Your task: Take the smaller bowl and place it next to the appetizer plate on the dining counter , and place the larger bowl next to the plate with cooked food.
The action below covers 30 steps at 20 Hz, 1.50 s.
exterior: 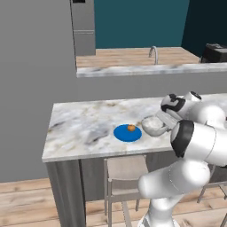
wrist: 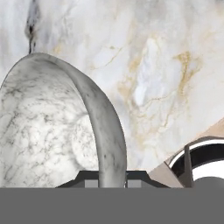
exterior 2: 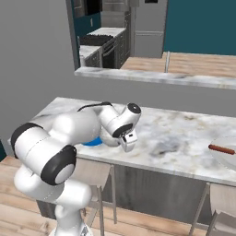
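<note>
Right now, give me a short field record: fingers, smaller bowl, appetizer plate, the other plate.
fingers: gripper shut on the rim of the smaller bowl
smaller bowl: at the dining counter, just right of the appetizer plate
appetizer plate: blue, one orange morsel on it
plate with cooked food: far right end of the counter

The small marbled bowl (wrist: 48,131) occupies the left half of the view, its grey-white interior facing the camera and its thick rim arching from upper left down to the bottom centre. The rim passes between the two dark fingertips (wrist: 87,180) of the claw (wrist: 107,179), which is closed on it. Behind the bowl lies the white-grey marble bench (wrist: 162,65) with tan veins.
</note>
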Tool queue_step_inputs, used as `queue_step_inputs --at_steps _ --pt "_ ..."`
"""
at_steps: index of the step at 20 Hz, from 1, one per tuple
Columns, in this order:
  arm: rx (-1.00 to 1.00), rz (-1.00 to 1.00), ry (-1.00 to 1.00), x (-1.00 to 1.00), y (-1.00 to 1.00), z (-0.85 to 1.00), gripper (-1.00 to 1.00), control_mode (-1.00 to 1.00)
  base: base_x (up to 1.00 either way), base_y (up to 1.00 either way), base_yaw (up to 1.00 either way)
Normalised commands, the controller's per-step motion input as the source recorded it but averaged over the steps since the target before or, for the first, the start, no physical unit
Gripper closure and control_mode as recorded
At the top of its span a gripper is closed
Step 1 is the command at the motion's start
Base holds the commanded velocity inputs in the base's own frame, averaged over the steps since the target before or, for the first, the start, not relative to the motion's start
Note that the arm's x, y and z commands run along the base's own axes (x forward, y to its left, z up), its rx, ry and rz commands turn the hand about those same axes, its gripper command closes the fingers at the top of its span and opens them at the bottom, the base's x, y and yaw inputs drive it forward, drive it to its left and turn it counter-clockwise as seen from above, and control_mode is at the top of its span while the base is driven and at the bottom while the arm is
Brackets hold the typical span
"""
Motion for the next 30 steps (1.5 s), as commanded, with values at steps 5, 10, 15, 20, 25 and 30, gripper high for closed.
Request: queue_step_inputs --at_steps 5,10,15,20,25,30 --pt "0.00 0.00 0.00 0.16 -0.05 -0.14 1.00 -1.00 0.00 0.00 0.00" --pt "0.00 0.00 0.00 0.24 -0.19 -0.09 1.00 -1.00 0.00 0.00 0.00" --pt "0.00 0.00 -0.01 0.33 -0.07 -0.23 1.00 -1.00 0.00 0.00 0.00" --pt "0.00 0.00 0.00 0.32 0.00 -0.42 1.00 -1.00 0.00 0.00 0.00" --pt "0.00 0.00 0.00 0.30 -0.01 -0.37 1.00 -1.00 0.00 0.00 0.00" --pt "0.01 -0.02 0.00 0.03 -0.01 -0.09 -1.00 -1.00 0.00 0.00 0.00"
